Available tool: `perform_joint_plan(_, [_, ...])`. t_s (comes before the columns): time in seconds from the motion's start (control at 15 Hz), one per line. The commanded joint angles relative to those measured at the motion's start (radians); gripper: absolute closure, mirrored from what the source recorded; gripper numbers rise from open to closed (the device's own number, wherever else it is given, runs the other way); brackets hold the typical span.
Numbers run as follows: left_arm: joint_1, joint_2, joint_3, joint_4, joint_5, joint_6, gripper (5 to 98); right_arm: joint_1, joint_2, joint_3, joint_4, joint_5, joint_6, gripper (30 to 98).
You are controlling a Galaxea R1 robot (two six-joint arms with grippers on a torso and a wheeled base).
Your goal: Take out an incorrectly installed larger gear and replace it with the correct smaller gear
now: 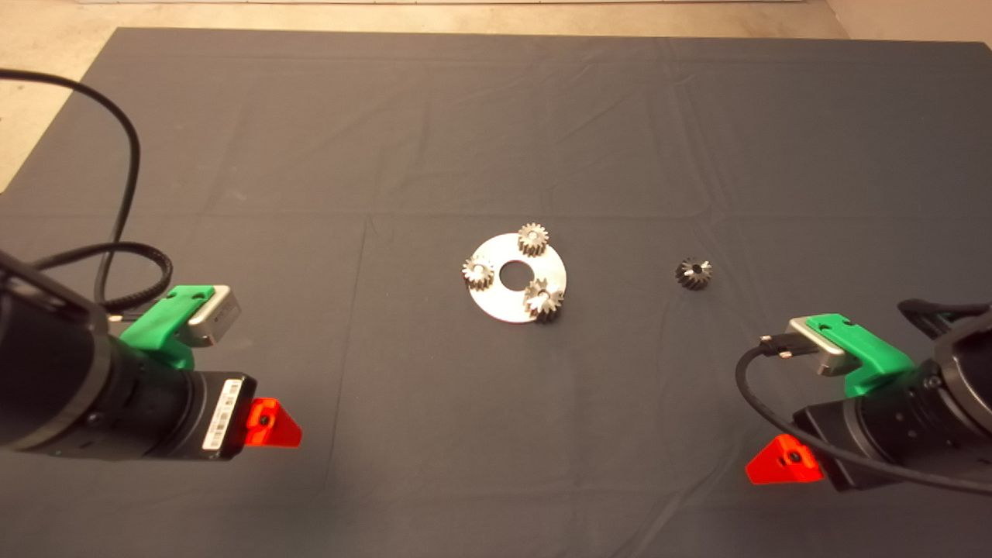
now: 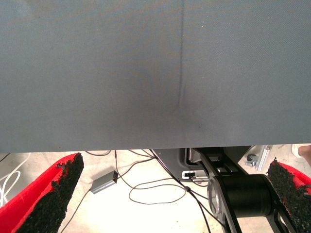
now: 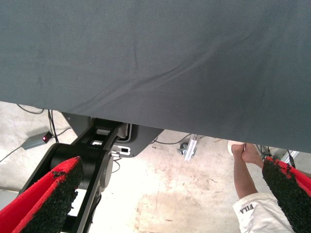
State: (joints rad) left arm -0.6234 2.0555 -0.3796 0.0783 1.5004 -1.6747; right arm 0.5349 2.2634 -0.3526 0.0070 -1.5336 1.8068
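A silver disc plate (image 1: 496, 301) lies at the middle of the mat and carries three gears. The larger gear (image 1: 543, 301), with a bright face and dark flared teeth, sits on the disc's near-right edge. The smaller gear (image 1: 694, 273), almost black, lies alone on the mat to the right of the disc. My left gripper (image 1: 273, 425) waits low at the left edge, and its wrist view shows it (image 2: 170, 194) open and empty. My right gripper (image 1: 783, 461) waits at the lower right; it (image 3: 167, 199) is open and empty too. Both are far from the gears.
Two pale silver gears (image 1: 533, 239) (image 1: 478, 273) sit on the disc's far and left edges around its centre hole. Beyond the mat's edge, the wrist views show the floor with cables, the robot's base (image 2: 243, 194) and a person's leg (image 3: 245, 179).
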Motion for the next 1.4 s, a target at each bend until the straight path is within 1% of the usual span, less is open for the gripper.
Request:
perform_joint_plan(0.0, [-0.003, 0.002, 0.015, -0.015, 0.006, -0.005, 5.4, 0.014, 0.0, 0.005, 0.001, -0.124, -0.004, 30.9])
perform_joint_plan(0.73, [-0.004, 0.004, 0.015, -0.015, 0.006, -0.003, 5.4, 0.016, -0.006, 0.005, 0.001, -0.124, -0.004, 30.9])
perform_joint_plan(1.07, [-0.002, 0.005, 0.015, -0.015, 0.006, -0.002, 5.4, 0.017, 0.006, 0.005, 0.001, -0.124, -0.004, 30.9])
perform_joint_plan(1.2, [-0.002, 0.004, 0.015, -0.015, 0.006, -0.003, 5.4, 0.017, -0.014, 0.005, -0.001, -0.124, -0.003, 30.9])
perform_joint_plan(1.33, [-0.002, 0.004, 0.015, -0.015, 0.006, -0.003, 5.4, 0.019, -0.006, 0.005, 0.001, -0.124, -0.003, 30.9])
